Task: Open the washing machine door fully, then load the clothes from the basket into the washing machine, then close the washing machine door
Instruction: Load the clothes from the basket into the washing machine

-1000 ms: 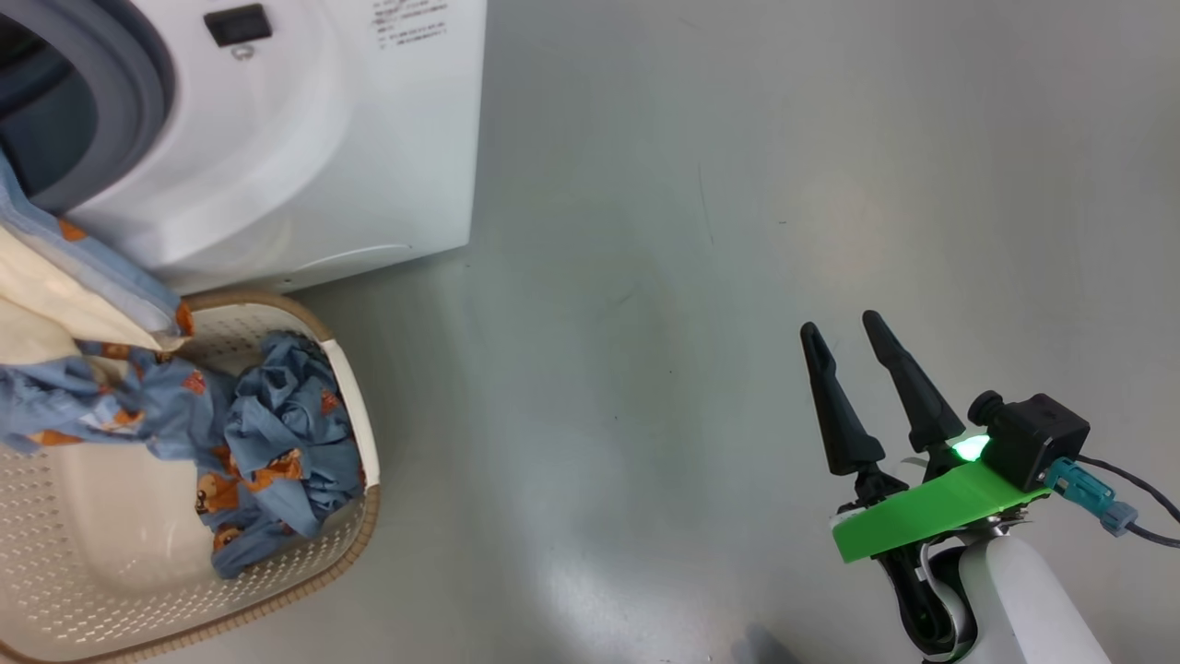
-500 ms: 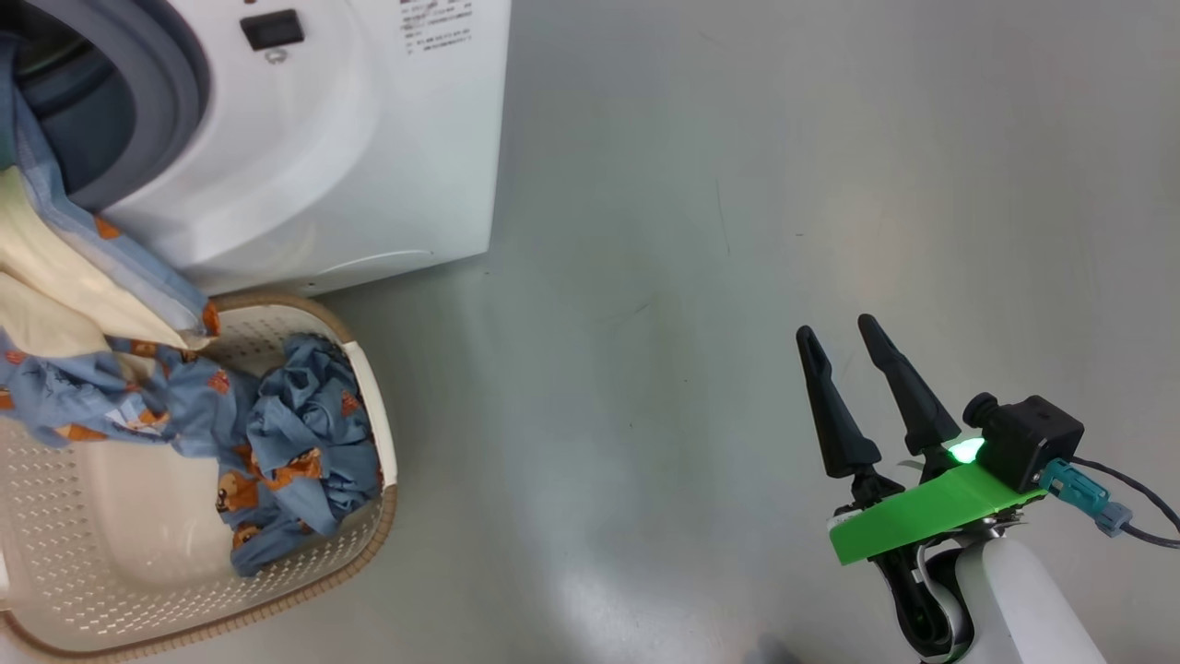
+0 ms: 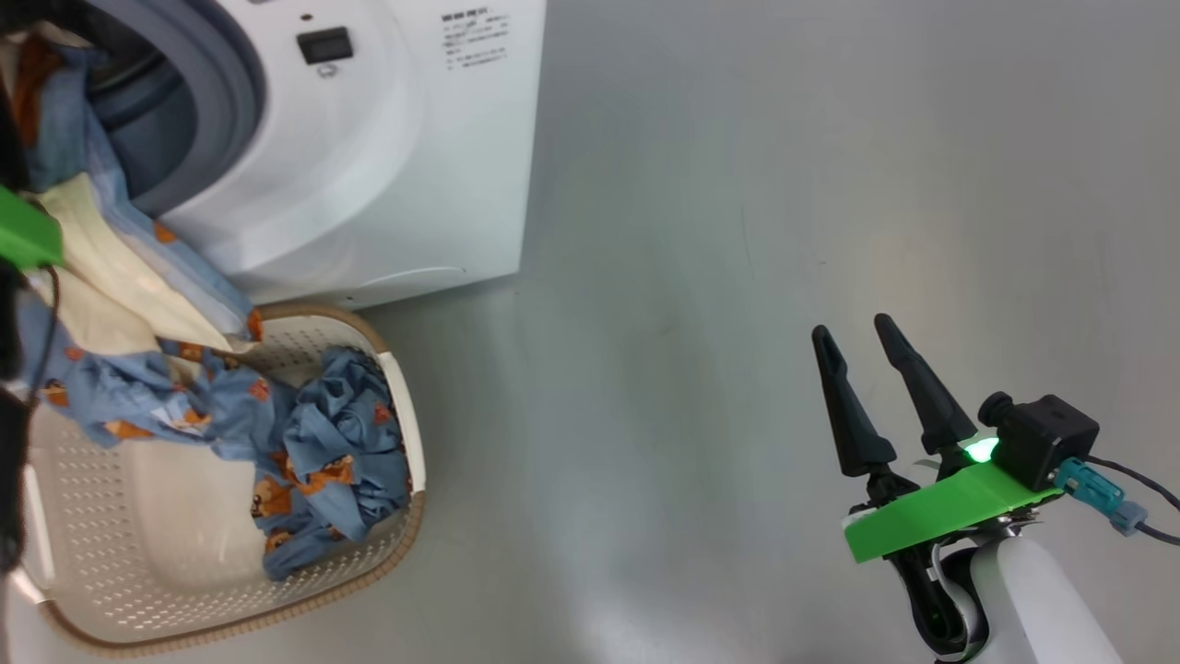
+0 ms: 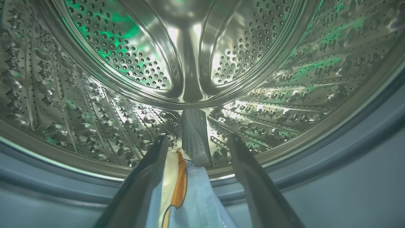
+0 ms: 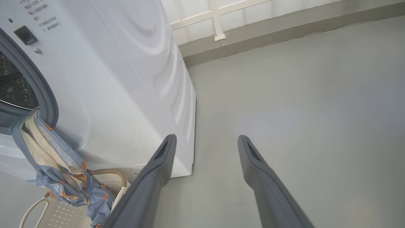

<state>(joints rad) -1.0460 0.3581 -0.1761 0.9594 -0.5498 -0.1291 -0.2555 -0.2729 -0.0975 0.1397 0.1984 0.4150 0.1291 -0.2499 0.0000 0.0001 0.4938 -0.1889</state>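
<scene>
The white washing machine (image 3: 387, 157) stands at the upper left, its mouth open; the washing machine door is out of view. One of the clothes (image 3: 120, 267), light blue with cream trim, hangs from the grey gasket (image 3: 221, 101) down into the basket (image 3: 406, 544). A second, crumpled piece (image 3: 336, 443) lies in the basket's right side. My left gripper (image 4: 198, 136) is at the mouth of the steel drum (image 4: 190, 47), open, with the hanging cloth (image 4: 193, 196) resting loose against its left finger. My right gripper (image 3: 851, 327) hovers open and empty over the floor at the lower right.
Bare grey floor (image 3: 737, 231) stretches to the right of the washer. A low wall base with white framing (image 5: 218, 34) runs behind the washer. My left arm's green bracket (image 3: 23, 240) sits at the far left edge, in front of the washer's mouth.
The head camera has swung left, so washer and basket sit further right in the picture. My left gripper has gone from shut to open, and its green bracket has come into view. The right gripper holds still.
</scene>
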